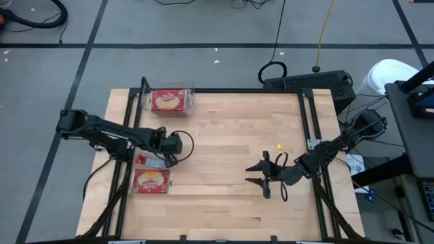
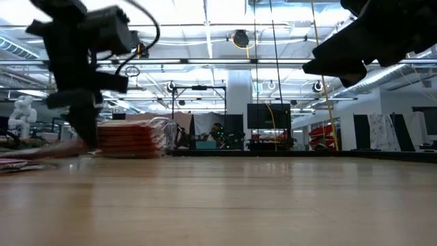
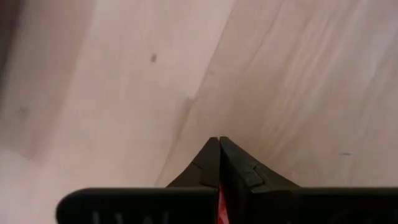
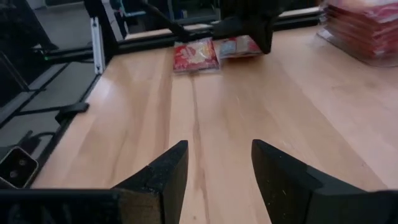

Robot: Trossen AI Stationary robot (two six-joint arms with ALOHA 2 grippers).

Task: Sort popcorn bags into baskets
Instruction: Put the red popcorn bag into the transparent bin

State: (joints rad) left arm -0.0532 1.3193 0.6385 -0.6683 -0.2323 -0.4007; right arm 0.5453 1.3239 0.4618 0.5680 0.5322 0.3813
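The left gripper point(image 1: 163, 160) sits at about 9 o'clock on the table point(image 1: 224, 196), its jaws pressed together with a thin red sliver showing between them in its own wrist view; that looks like the edge of a popcorn bag point(image 1: 150, 161), though most of the packet is hidden beneath the arm. Just toward 6 o'clock of it, another popcorn bag point(image 1: 152, 181) lies flat and fully visible. The clear basket point(image 1: 171, 100) stands near 11 o'clock, holding a stack of red packets whose count is hard to tell. The right gripper point(image 1: 265, 175) hovers around 4 o'clock with its jaws apart, holding nothing. In the low view both arms are cut off by the frame.
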